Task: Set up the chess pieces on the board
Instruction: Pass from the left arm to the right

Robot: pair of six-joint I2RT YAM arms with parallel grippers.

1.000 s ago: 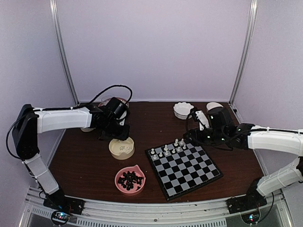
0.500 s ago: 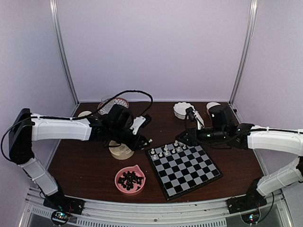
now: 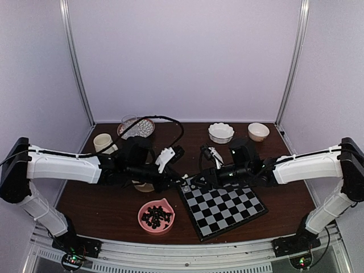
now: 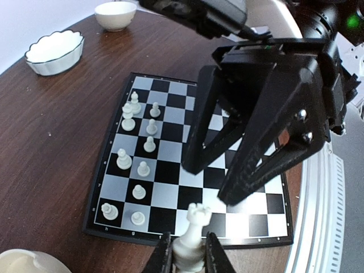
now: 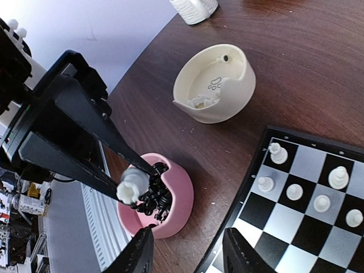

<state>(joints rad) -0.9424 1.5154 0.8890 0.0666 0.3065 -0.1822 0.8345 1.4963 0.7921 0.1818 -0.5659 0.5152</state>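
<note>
Gripping a cream-white chessman low on its stem, the left gripper is pinched almost shut on the piece, which stands upright with its notched crown above the fingertips. The board lies ahead of and below this gripper, and its dark border runs just beyond the held piece. Ten more cream-white chessmen stand on the board in two files along the edge ahead and to the left of the gripper, each on its own square.

From the opposite side, the right gripper hovers over the same end of the board. Its jaws are apart and there is nothing between them. Its black fingers hang just past the held chessman, close to it; from where I stand I cannot tell whether they touch it.

Below and ahead of the right gripper, off the corner of the board, sits a pink bowl heaped with black chessmen. From the right wrist, the left gripper and its piece show over the left rim of that bowl. Farther ahead of the right gripper a cream bowl rests on the dark wooden table, apart from the board, with a few small white bits at its bottom.

Well beyond the board from the left gripper are a scalloped white bowl and, farther still, a small round bowl, both on bare table.
</note>
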